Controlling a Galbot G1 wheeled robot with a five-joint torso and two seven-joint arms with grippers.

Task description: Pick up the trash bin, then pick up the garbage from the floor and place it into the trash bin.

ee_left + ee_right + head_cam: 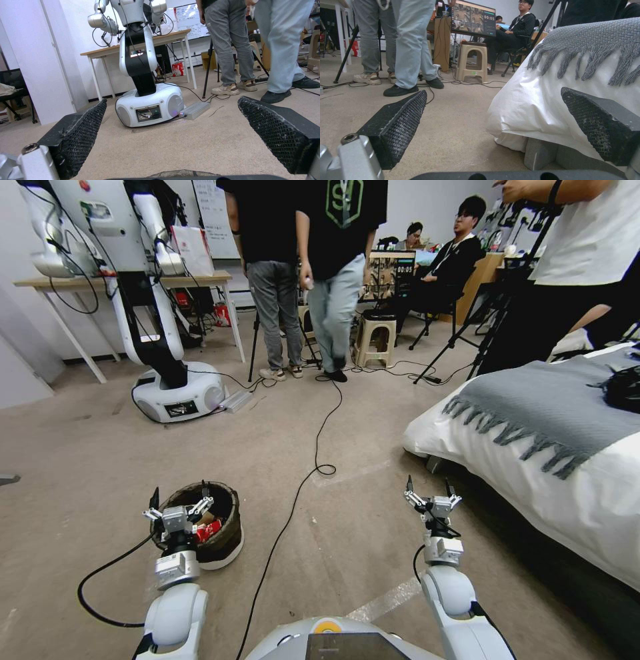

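One trash bin (223, 543) is seen on the floor at about seven o'clock in the head view, round, with a dark liner folded over its rim and red scraps (208, 530) inside. The left gripper (179, 501) is held over the bin's near rim with its fingers spread apart. In the left wrist view the same gripper (171, 117) is shown from behind: two black wedge-shaped pads (83, 130) with a fine mesh texture, wide apart, and a crumpled sliver of the liner (181, 173) at six o'clock.

At five o'clock in the head view the right gripper (431, 492) is held above bare carpet, also spread open. Its wrist view adds the low detail: the gripper (493, 113) beside a smooth white bedsheet (533, 105) hanging short of the floor, topped by a knitted grey blanket (586, 40) with a fringe. A second white robot (177, 393) with a rounded base is seen at eleven o'clock.
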